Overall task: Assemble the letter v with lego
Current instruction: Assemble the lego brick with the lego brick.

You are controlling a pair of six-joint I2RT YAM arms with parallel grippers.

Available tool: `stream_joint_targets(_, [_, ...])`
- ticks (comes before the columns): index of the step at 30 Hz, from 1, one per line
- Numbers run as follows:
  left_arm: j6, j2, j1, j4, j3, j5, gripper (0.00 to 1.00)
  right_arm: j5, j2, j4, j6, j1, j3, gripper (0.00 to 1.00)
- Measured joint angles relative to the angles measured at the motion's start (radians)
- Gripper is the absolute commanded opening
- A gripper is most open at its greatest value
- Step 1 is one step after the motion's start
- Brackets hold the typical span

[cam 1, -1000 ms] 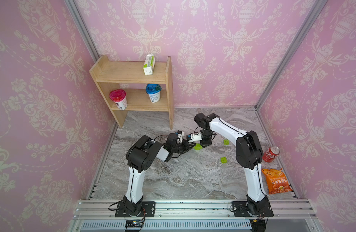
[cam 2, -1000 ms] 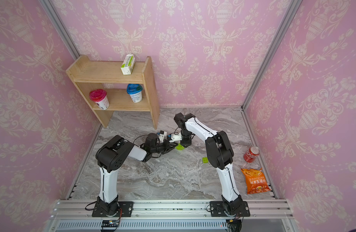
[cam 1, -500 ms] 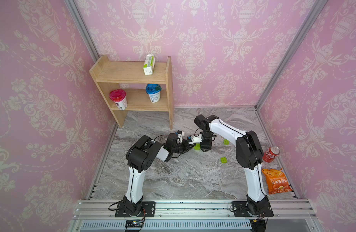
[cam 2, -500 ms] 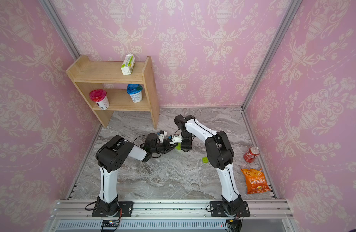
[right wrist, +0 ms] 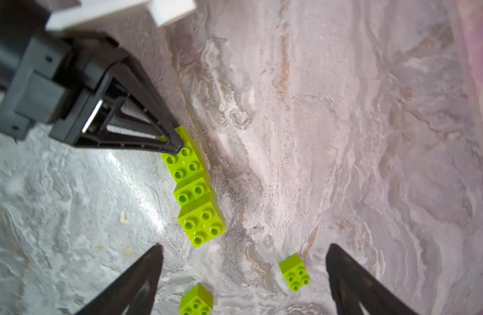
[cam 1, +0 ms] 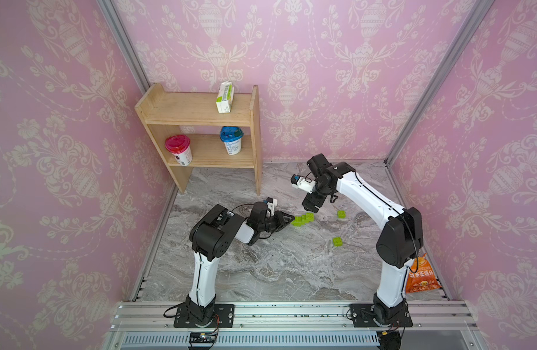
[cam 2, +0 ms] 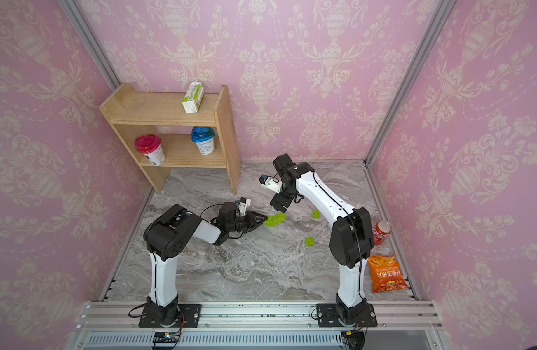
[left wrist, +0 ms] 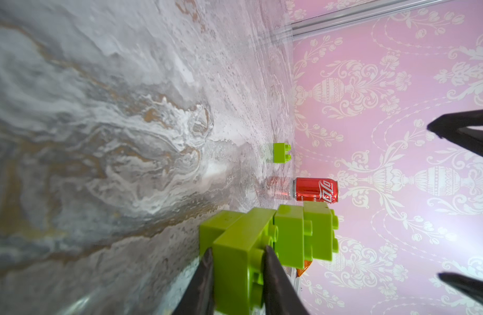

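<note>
A stepped row of joined lime-green lego bricks lies mid-table. My left gripper lies low and is shut on the row's end brick, which sits between both pads. My right gripper hangs open just above the row's other end, holding nothing. Two loose square bricks rest to the right, one farther back and one nearer the front.
A wooden shelf with a carton and two cups stands at the back left. A red cola can and an orange snack bag sit by the right wall behind the right arm.
My right gripper has opened, let go of the brick row and risen a little off it. The left gripper has kept its hold and its place.
</note>
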Motion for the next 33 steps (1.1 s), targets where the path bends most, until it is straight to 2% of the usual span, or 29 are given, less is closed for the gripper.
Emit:
stream_joint_targets(6, [-0.029,-0.004,-0.006,0.058,-0.036,-0.044,0.24,0.04,-0.062,0.032,0.444,0.005,-0.115,0.95])
stream_joint_targets(10, [-0.046,-0.003,-0.013,0.074,-0.042,-0.071,0.24,0.047,-0.092,0.072,0.66,0.014,-0.214,0.92])
stream_joint_targets(13, [-0.053,-0.003,-0.014,0.077,-0.042,-0.078,0.24,0.046,-0.091,0.098,0.753,0.027,-0.237,0.88])
stream_joint_targets(19, [-0.056,0.0,-0.014,0.084,-0.042,-0.081,0.24,0.047,-0.062,0.129,0.819,0.048,-0.225,0.86])
stream_joint_targets(27, [-0.056,0.0,-0.014,0.086,-0.042,-0.081,0.23,0.056,0.03,0.134,0.822,0.049,-0.223,0.86])
stream_joint_targets(33, [-0.056,0.0,-0.014,0.086,-0.042,-0.081,0.23,0.062,0.044,0.133,0.821,0.047,-0.211,0.86])
